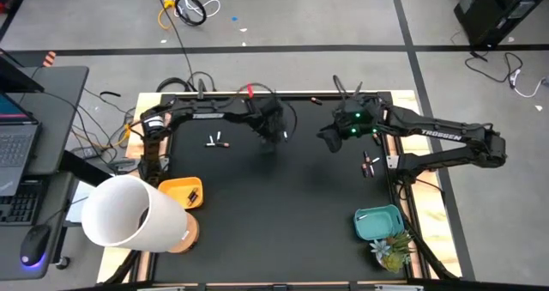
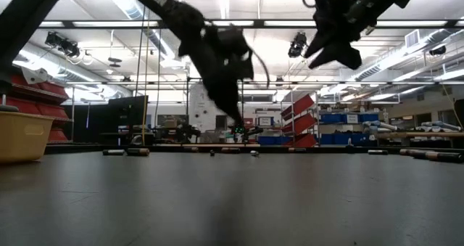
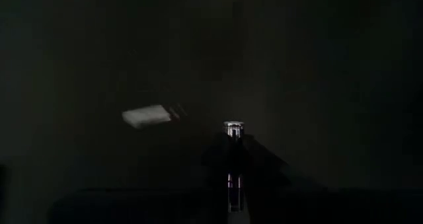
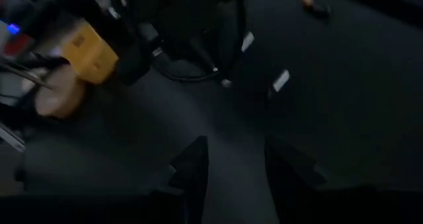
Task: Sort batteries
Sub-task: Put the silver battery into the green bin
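Note:
My left gripper [image 1: 280,135] [image 2: 238,118] hangs over the far middle of the black mat, shut on a slim silver battery [image 3: 232,127]. A white battery [image 3: 147,115] and a dark one lie flat on the mat to its left [image 1: 214,141]. More dark batteries with copper ends [image 1: 370,163] lie near the mat's right edge. My right gripper [image 1: 329,142] [image 2: 335,51] [image 4: 234,159] is raised right of centre, open and holding nothing. Other batteries [image 2: 135,152] lie along the far part of the mat. My left gripper pinches the silver battery between its two fingers, coming from above and pointing down. Only the battery's end [image 3: 232,125] shows beyond the fingertips, and only its middle is hidden by the fingers. It is lifted clear of the mat.
A yellow bin [image 1: 184,192] [image 2: 22,136] stands at the mat's near left and a teal bin [image 1: 377,222] at its near right, with a small plant [image 1: 390,252] beside it. A large white cylinder [image 1: 129,209] rises at the near left corner. Cables lie along the far edge [image 1: 257,93].

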Tool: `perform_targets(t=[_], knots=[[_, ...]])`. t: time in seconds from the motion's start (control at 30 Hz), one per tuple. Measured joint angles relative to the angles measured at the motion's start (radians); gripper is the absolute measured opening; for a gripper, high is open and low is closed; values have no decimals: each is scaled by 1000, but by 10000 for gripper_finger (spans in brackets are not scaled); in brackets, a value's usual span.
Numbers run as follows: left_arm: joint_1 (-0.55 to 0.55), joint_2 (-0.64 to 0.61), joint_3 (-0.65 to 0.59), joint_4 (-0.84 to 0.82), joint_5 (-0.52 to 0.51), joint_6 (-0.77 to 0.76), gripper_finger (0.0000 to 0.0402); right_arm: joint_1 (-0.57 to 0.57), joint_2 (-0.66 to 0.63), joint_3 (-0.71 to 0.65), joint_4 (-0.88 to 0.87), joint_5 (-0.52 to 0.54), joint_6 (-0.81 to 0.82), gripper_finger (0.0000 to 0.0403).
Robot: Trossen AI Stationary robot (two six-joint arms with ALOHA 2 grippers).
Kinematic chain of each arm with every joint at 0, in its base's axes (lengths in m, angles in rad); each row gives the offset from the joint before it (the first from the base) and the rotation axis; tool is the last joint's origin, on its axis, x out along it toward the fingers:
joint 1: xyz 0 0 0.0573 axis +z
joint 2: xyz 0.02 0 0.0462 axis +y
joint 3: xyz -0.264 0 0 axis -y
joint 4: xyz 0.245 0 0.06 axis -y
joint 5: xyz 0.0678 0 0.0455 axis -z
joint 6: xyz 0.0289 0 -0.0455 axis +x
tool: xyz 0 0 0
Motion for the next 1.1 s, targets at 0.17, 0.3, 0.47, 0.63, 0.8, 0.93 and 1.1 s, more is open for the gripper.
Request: perform_targets(t=[0.17,0.3,0.47,0.63,0.8,0.93,1.1], knots=[[21,-57,62,63,3,-142,29,-7,-96,0,66,-2,-9,142],[28,-109,91,260,31,-305,29,-22,-147,0,120,-35,-45,141],[26,-119,92,640,53,-559,29,-28,-147,0,231,-37,-70,141],[18,-121,93,864,24,-694,29,-28,-147,0,355,49,-102,140],[17,-121,93,965,56,-749,29,-49,-134,0,392,57,-156,142],[-1,-120,93,966,83,-751,29,-78,-105,0,398,49,-160,144],[-32,-120,93,965,98,-729,29,-93,-63,0,491,-19,-157,141]])
